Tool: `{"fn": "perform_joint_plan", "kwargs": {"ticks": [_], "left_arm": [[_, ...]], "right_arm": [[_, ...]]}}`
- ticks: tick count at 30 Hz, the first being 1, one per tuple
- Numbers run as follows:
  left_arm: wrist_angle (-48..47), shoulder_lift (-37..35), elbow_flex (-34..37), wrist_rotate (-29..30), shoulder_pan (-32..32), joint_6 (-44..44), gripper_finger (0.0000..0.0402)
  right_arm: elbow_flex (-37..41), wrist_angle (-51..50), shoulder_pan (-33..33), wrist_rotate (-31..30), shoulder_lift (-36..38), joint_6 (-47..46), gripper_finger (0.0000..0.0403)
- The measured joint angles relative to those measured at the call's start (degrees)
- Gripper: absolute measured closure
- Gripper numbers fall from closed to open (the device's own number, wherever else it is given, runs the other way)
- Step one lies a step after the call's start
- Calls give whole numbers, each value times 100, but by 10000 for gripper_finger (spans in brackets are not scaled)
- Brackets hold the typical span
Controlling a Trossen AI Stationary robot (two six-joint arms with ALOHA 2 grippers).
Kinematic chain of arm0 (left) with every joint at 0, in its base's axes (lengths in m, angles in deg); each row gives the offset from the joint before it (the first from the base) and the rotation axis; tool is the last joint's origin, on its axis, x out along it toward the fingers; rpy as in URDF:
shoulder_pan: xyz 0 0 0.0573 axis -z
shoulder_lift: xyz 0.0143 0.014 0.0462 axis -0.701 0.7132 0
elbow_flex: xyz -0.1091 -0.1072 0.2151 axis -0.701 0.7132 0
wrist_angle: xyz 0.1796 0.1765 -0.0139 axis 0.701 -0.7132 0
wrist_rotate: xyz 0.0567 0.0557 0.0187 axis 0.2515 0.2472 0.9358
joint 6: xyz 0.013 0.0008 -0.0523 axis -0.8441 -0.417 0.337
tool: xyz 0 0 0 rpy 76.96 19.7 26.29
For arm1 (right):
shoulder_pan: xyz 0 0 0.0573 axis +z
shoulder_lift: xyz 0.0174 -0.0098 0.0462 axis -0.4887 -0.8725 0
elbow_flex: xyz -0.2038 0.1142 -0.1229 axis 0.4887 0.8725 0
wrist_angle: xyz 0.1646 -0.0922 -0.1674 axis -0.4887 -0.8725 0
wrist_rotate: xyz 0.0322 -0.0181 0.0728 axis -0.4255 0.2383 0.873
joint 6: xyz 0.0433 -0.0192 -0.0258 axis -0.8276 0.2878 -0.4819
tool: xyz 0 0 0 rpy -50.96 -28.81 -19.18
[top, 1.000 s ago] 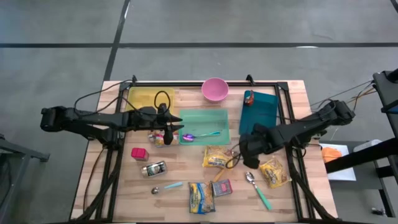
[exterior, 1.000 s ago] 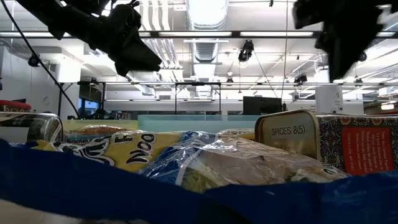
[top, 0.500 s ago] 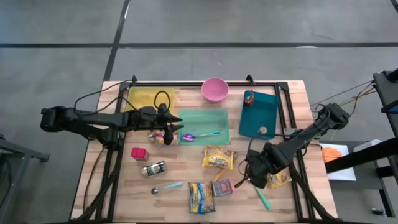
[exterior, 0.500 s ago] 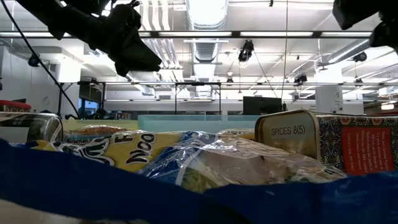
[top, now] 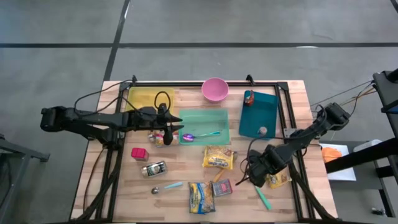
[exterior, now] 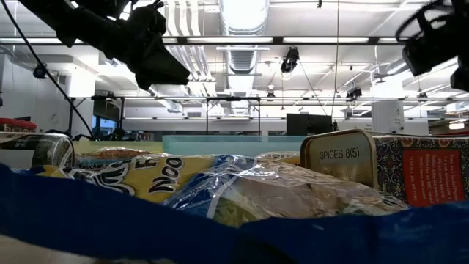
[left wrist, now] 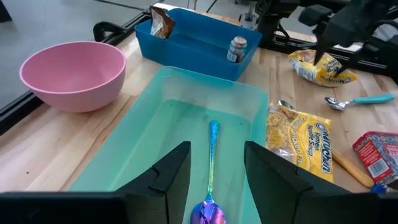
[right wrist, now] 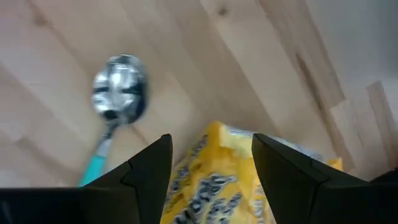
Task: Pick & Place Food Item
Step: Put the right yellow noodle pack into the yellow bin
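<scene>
Two arms over the wooden surface (top: 186,158) from above: left gripper (top: 169,132) parked at the near end of the green tray (top: 217,115), beside a small snack bag; right gripper (top: 256,173) pointing down, right over the yellow noodle packet (top: 278,180) near the right edge, hiding most of it. Just below that packet, the teal-handled spoon (top: 262,197). Elsewhere: pink bowl (top: 215,89), blue bin (top: 268,107), a second yellow packet in the middle, a red tin (top: 139,153).

Low view: only dark arm parts up high; spice tin (exterior: 341,158) and crinkled packets in front.

Left wrist view: fingers (left wrist: 166,171) apart with nothing between them, hanging over the green tray (left wrist: 168,130) and the iridescent spoon (left wrist: 212,180) lying inside; pink bowl (left wrist: 74,71) and blue bin (left wrist: 193,43) beyond.

Right wrist view: fingers (right wrist: 152,165) spread open, nothing grasped, yellow noodle packet (right wrist: 214,168) directly between and under them on the wood; silver bowl of the teal-handled spoon (right wrist: 119,96) just beside the packet, apart from it.
</scene>
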Motion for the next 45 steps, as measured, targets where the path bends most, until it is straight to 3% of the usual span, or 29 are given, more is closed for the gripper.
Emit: {"fn": "perform_joint_plan", "kwargs": {"ticks": [10, 15, 18, 26, 38, 45], "left_arm": [[2, 0, 2, 0, 0, -48, 242], [4, 0, 4, 0, 0, -48, 242], [4, -2, 4, 0, 0, -48, 242], [7, -2, 4, 0, 0, -48, 242], [7, -2, 4, 1, 0, -98, 242], [9, -2, 4, 2, 0, -112, 242]], "right_arm": [[414, 35, 0, -30, 4, 105, 184], [670, 557, 0, -161, 4, 141, 193], [690, 617, 0, -181, 4, 181, 231], [616, 598, 0, -179, 7, 468, 383], [564, 486, 0, -179, 7, 439, 395], [-13, -99, 1, -576, 22, 467, 395]]}}
